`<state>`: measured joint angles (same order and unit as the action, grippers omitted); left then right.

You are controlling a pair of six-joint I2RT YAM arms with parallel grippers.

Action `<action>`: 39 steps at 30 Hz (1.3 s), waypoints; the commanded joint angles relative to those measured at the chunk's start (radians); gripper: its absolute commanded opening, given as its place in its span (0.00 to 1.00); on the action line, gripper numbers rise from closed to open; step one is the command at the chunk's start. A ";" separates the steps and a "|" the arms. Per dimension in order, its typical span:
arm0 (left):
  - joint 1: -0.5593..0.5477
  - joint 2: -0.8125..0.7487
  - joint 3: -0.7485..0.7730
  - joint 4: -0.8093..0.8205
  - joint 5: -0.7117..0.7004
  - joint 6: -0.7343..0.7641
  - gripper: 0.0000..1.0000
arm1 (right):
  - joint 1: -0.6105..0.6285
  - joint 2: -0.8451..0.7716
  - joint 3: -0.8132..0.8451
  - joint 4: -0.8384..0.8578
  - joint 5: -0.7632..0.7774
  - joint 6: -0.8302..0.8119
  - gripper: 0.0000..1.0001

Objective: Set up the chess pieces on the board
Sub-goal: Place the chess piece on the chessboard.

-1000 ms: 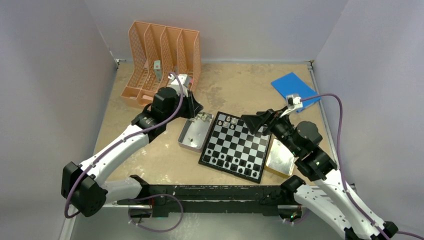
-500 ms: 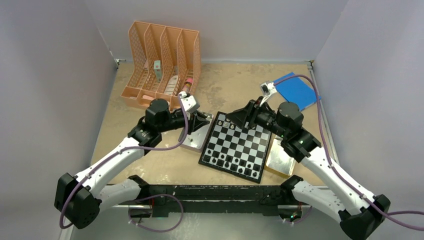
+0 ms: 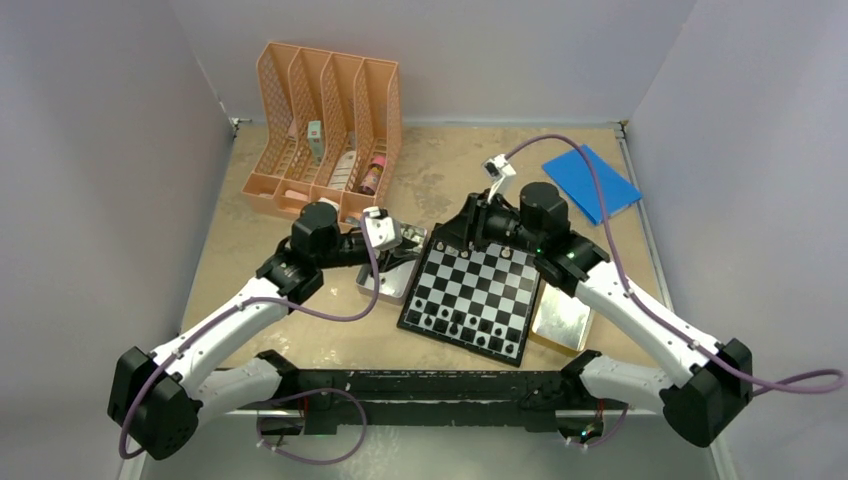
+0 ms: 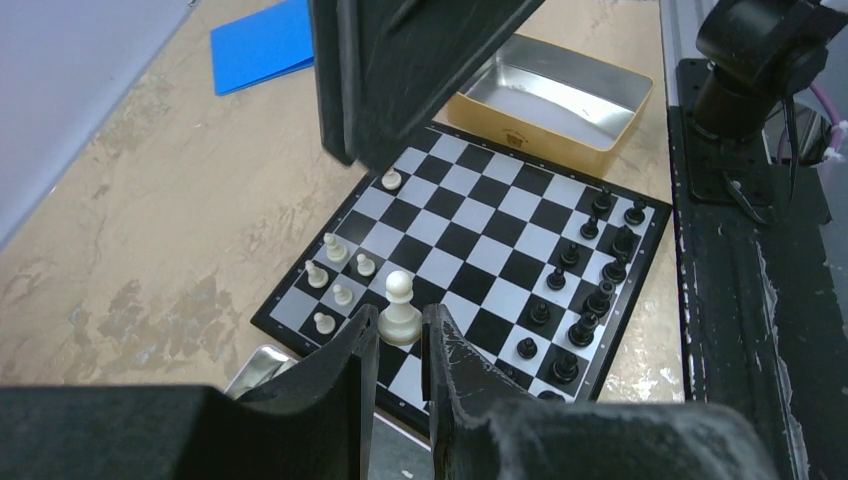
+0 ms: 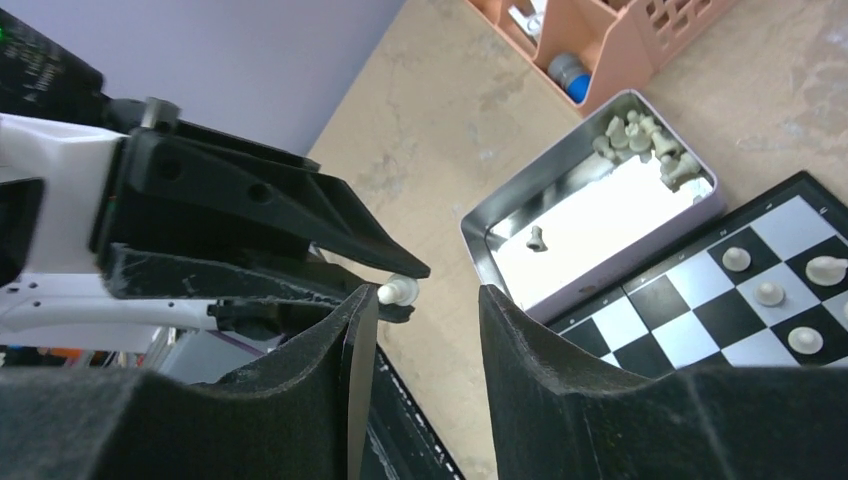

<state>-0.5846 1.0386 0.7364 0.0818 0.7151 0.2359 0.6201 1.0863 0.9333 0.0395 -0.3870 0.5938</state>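
Note:
My left gripper (image 4: 402,322) is shut on a white pawn (image 4: 399,308), held upright well above the table by the far-left corner of the board (image 4: 470,225). Several white chess pieces (image 4: 340,270) stand at the board's far-left corner and black ones (image 4: 600,270) line the opposite side. From the top view the left gripper (image 3: 408,246) sits over the silver tin beside the board (image 3: 480,292). My right gripper (image 3: 452,236) faces it from across the board's corner. Its jaws (image 5: 425,300) stand open with a gap, and the pawn (image 5: 398,291) shows just past the left fingertip, not gripped by it.
The silver tin (image 5: 600,205) left of the board holds several loose white pieces. A gold tin (image 3: 560,320) lies right of the board. An orange file organizer (image 3: 330,120) stands at the back left and a blue folder (image 3: 592,183) at the back right.
The left gripper shifted over the tin and turned towards the board's corner. The right arm swung left across the board's far edge to face it, and its jaws narrowed.

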 commanded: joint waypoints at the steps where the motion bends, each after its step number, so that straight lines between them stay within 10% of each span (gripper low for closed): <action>1: 0.002 0.004 0.000 0.031 0.062 0.063 0.00 | 0.019 0.030 0.059 0.005 -0.033 -0.030 0.46; 39: 0.003 0.065 0.026 -0.021 0.064 0.062 0.00 | 0.142 0.148 0.031 -0.014 0.052 -0.049 0.35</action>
<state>-0.5846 1.1133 0.7338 0.0177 0.7517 0.2810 0.7513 1.2457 0.9367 0.0303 -0.3580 0.5636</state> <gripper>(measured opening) 0.187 0.374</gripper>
